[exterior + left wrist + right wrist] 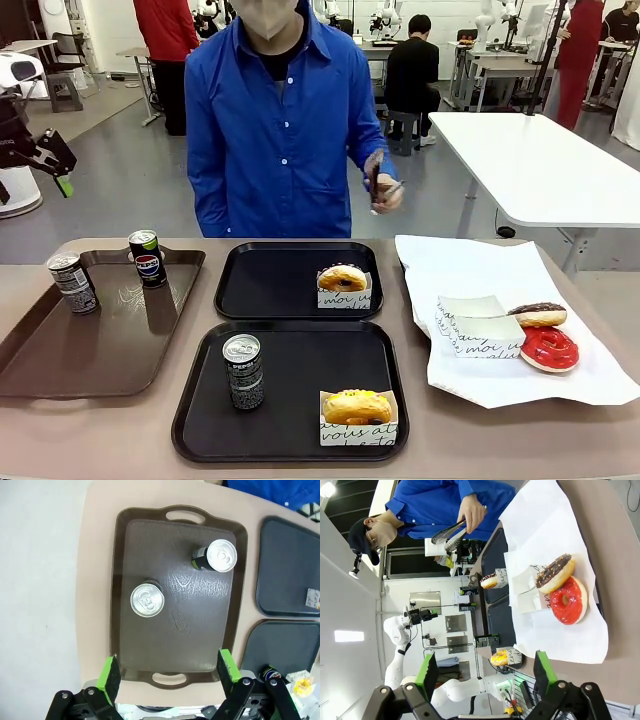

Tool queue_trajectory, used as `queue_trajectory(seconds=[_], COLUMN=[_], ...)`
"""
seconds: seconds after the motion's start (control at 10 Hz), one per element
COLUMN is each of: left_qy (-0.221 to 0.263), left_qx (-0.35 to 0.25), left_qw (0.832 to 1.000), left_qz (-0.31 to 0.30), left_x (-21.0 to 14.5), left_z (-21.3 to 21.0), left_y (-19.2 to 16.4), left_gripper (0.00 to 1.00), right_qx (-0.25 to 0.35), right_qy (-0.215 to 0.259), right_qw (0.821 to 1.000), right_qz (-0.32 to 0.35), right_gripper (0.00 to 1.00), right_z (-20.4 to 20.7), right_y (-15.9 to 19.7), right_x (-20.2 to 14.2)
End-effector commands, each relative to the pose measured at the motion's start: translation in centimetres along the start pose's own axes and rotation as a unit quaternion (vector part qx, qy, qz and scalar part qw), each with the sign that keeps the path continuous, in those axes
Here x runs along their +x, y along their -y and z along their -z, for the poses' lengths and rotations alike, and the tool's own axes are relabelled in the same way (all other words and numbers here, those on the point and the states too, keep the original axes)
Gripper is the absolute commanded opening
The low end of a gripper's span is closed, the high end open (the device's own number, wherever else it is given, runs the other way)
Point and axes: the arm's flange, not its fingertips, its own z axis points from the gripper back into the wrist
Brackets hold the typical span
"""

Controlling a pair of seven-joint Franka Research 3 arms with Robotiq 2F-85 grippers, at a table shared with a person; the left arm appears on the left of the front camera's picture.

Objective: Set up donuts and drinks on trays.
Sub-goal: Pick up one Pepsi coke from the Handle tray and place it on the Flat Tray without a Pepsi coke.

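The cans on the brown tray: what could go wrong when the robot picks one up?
The left gripper hangs open above the brown tray, where the grey can and the Pepsi can both stand, so it might grab the wrong one. Both cans are tall and slim, so a bump from a finger could tip one over. The far black tray has no drink yet.

Lab hall, white worktables (540, 165), grey floor (120, 190)
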Motion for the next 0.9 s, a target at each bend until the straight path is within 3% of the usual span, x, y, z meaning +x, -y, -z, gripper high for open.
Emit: queue_trajectory(seconds=[0.0,0.4,0.6,0.8], left_qy=[-0.016,-0.058,-0.073,-0.04], left_qx=[0.008,-0.008,-0.015,-0.015], left_qw=[0.996,0.987,0.989,0.996], left_qz=[0.085,0.148,0.125,0.082], left_x=[2.5,4.1,3.8,2.8], left_z=[2.3,6.9,8.8,11.0], left_y=[-0.4,-2.4,-3.1,-3.7], left_gripper=[1.0,1.0,1.0,1.0], right_qx=[0.009,0.009,0.009,0.009], right_qy=[0.002,0.002,0.002,0.002], right_qw=[1.0,1.0,1.0,1.0], right_qz=[-0.005,-0.005,-0.005,-0.005], right_gripper=[1.0,1.0,1.0,1.0], right_z=[0.0,0.0,0.0,0.0], right_y=[0.1,0.1,0.1,0.1], right_x=[0.2,0.2,0.2,0.2])
